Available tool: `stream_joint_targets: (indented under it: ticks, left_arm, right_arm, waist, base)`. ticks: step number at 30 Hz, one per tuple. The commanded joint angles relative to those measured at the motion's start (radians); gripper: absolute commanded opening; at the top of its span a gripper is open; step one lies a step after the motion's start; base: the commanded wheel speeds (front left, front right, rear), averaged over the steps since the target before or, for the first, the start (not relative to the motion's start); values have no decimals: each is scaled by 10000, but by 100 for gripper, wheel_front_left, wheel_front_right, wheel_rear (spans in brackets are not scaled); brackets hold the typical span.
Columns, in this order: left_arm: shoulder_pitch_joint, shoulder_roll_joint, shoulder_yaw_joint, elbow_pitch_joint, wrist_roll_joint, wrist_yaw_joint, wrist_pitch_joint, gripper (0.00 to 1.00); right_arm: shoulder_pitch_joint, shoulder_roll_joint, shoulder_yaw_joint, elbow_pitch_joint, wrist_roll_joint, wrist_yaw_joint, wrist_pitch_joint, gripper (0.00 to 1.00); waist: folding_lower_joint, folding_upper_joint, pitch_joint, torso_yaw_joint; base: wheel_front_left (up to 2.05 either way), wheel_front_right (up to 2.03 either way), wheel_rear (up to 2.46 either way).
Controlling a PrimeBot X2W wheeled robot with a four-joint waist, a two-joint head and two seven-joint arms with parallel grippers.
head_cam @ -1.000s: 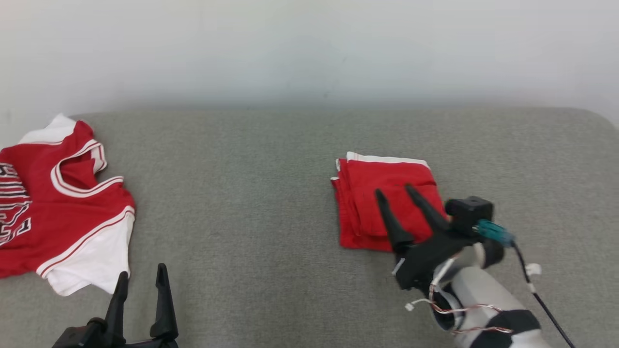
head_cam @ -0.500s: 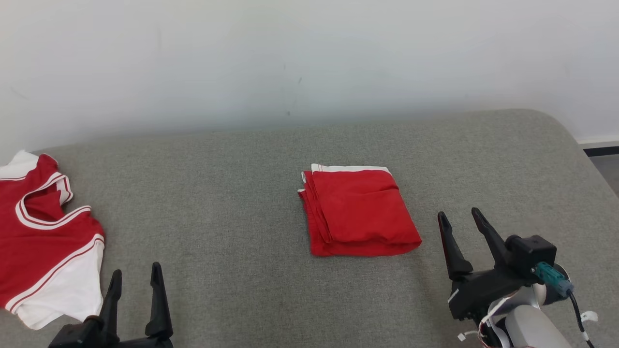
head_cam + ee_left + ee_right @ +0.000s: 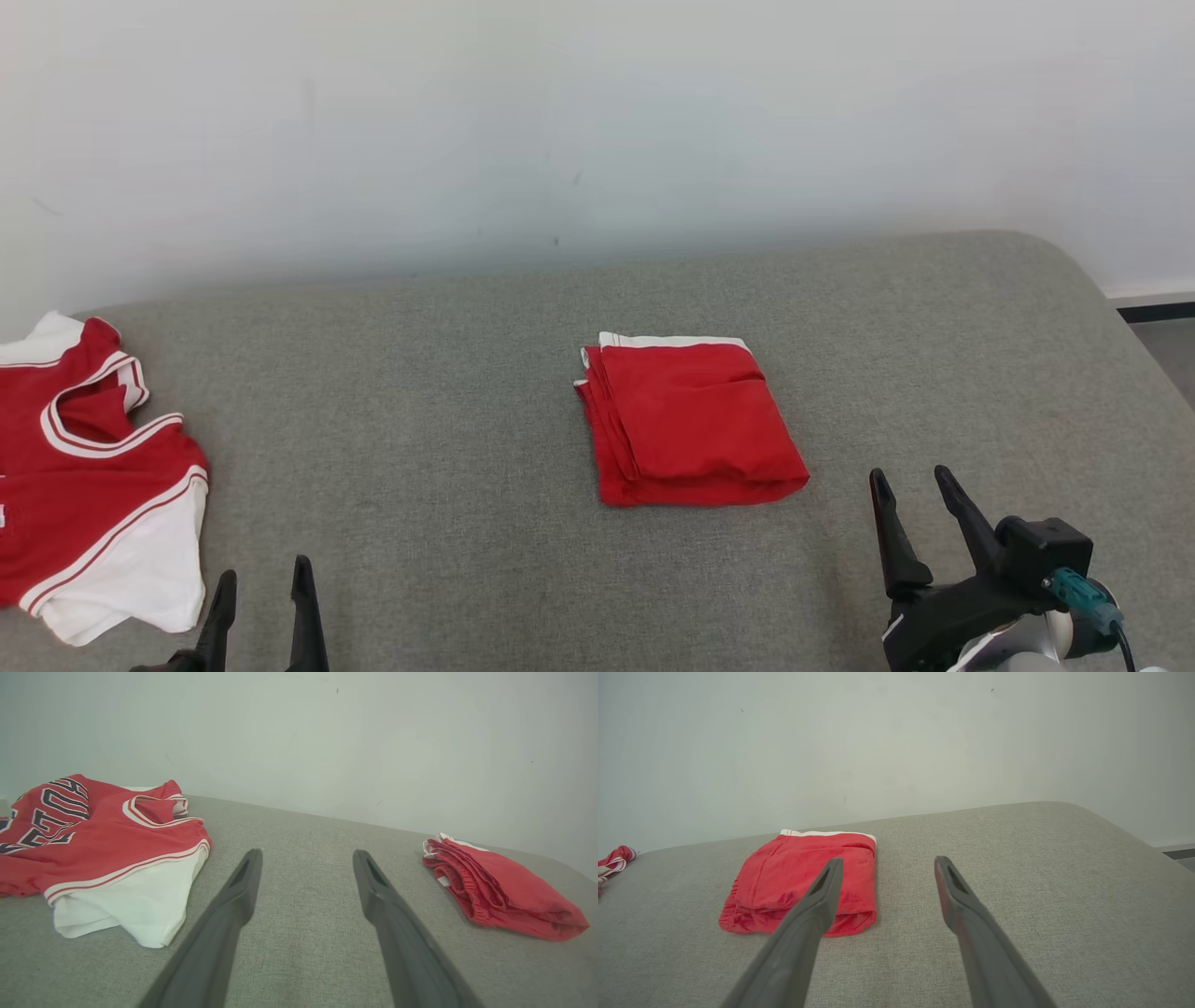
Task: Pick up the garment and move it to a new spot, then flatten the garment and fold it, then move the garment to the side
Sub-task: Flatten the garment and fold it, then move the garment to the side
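The garment (image 3: 691, 425) is red with a white band, folded into a compact square, lying flat right of centre on the grey padded surface (image 3: 420, 420). It also lies at the right of the left wrist view (image 3: 504, 891) and left of centre in the right wrist view (image 3: 775, 877). My right gripper (image 3: 908, 474) stands open to the garment's near right, apart from it, with nothing between its fingers (image 3: 888, 859). Near the front edge on the left, my left gripper (image 3: 262, 571) is open and empty (image 3: 307, 854).
A red and white jersey (image 3: 93, 476) with dark lettering (image 3: 103, 835) lies spread at the far left; its edge shows in the right wrist view (image 3: 614, 858). A pale wall (image 3: 597, 121) backs the surface. The surface rounds off at the right (image 3: 1120, 308), with floor (image 3: 1167, 345) beyond.
My right gripper has drawn back from over the folded garment to its near right, staying open. The head camera has shifted; the garment lies as it did.
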Motion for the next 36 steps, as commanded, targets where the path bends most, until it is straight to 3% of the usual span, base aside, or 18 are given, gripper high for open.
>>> stream_joint_targets:
  ticks: [1,31,36]
  left_arm:
    - [99,4,35,21,74,-28,-9,100]
    - [22,3,-212,-209,82,112,-10,100]
    - [-93,3,-326,-238,82,100,-10,100]
  right_arm:
    - [123,35,-36,-63,-63,-27,17,100]
    - [474,266,-194,-761,-146,-28,260,100]
    - [-7,31,-117,-504,83,-28,810,100]
  waist:
    - [1,0,-27,29]
    - [1,0,63,178]
    - [1,0,177,341]
  base:
    - [0,0,0]
    - [0,0,0]
    - [0,0,0]
